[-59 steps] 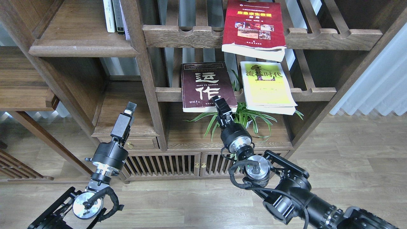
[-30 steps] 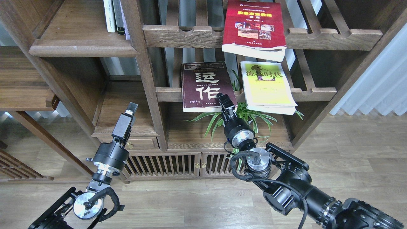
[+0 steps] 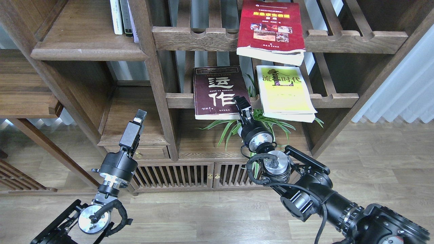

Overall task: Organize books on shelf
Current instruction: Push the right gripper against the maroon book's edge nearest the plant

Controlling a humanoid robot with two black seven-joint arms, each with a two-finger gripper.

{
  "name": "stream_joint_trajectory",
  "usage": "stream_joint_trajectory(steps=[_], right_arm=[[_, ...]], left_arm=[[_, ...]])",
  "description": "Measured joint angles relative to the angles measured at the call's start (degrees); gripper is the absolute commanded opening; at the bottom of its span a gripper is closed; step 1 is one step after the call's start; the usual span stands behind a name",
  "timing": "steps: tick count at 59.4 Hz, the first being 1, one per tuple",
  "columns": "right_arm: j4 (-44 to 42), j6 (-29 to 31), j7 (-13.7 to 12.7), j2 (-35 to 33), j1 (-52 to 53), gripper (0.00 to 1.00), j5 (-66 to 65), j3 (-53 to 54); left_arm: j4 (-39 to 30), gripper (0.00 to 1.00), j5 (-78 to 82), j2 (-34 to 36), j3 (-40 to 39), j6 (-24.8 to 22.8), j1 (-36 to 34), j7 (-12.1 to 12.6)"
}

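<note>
step: right pincer [image 3: 241, 102] reaching maroon book [image 3: 217, 91] | grip state: cannot tell | next: pinch its lower-right corner

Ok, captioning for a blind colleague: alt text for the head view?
The right gripper reaches up at the lower right corner of a maroon book lying on a slatted rack. A yellow-green book lies beside it, a red book above; the left gripper hangs idle.

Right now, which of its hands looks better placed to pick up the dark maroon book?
Right. The right hand is already at the maroon book's lower right corner, while the left hand hangs farther left, past a wooden post.
</note>
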Motion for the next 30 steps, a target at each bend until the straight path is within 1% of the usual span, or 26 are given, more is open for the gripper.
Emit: stream_joint_trajectory(steps=[1, 2, 3, 5, 6, 7, 22, 26, 30], right_arm=[[-0.1, 0.0, 0.0, 0.0, 0.0, 0.49, 0.0, 0.0], [-0.2, 0.0, 0.0, 0.0, 0.0, 0.48, 0.0, 0.0], [-0.3, 0.0, 0.0, 0.0, 0.0, 0.43, 0.0, 0.0], [-0.4, 0.0, 0.1, 0.0, 0.0, 0.36, -0.1, 0.0], [-0.5, 0.0, 0.1, 0.0, 0.0, 0.34, -0.1, -0.1], [-0.6, 0.2, 0.1, 0.0, 0.1, 0.28, -0.1, 0.0], [-0.4, 0.9, 0.2, 0.0, 0.1, 0.08, 0.0, 0.1], [-0.4, 1.2, 0.2, 0.0, 0.1, 0.05, 0.0, 0.2], [-0.2, 1.9, 0.4, 0.0, 0.1, 0.04, -0.1, 0.2]], left_arm=[[0.0, 1.00, 0.0, 0.0, 0.0, 0.0, 0.0, 0.0], [0.0, 1.00, 0.0, 0.0, 0.0, 0.0, 0.0, 0.0], [0.0, 1.00, 0.0, 0.0, 0.0, 0.0, 0.0, 0.0], [0.0, 1.00, 0.0, 0.0, 0.0, 0.0, 0.0, 0.0], [0.0, 1.00, -0.1, 0.0, 0.0, 0.0, 0.0, 0.0], [0.0, 1.00, -0.1, 0.0, 0.0, 0.0, -0.1, 0.0], [0.1, 1.00, -0.1, 0.0, 0.0, 0.0, -0.1, 0.1], [0.1, 1.00, -0.1, 0.1, 0.0, 0.0, -0.1, 0.1], [0.1, 1.00, -0.1, 0.1, 0.0, 0.0, 0.0, 0.0]])
